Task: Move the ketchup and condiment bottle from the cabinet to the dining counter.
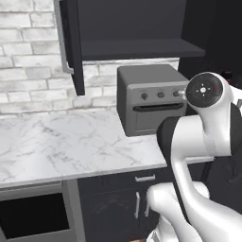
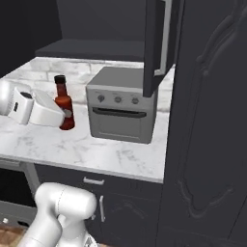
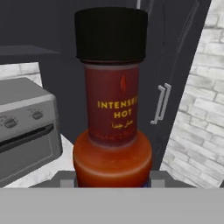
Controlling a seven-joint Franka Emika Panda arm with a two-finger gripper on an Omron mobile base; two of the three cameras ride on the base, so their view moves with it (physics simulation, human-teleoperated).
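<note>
The condiment bottle [image 2: 63,103] is dark brown-red with a black cap and a pale label, and it stands upright just left of the toaster oven. My gripper [image 2: 66,116] is shut on its lower body, coming in from the left. The hand view shows the condiment bottle [image 3: 113,131] close up, reading "INTENSE HOT", with its orange-red base between the jaws of my gripper [image 3: 112,181]. I cannot tell whether it rests on the marble or hangs just above. The cabinet [image 1: 137,47] hangs open, its shelf bare; its door [image 2: 154,48] juts out. The ketchup and the dining counter are out of view.
A grey toaster oven [image 2: 120,108] stands on the marble counter [image 1: 71,142] against the brick wall, under the cabinet. A tall dark pantry cupboard [image 2: 207,120] closes off the right side. Below the counter at the left is a grey-framed appliance with a black front.
</note>
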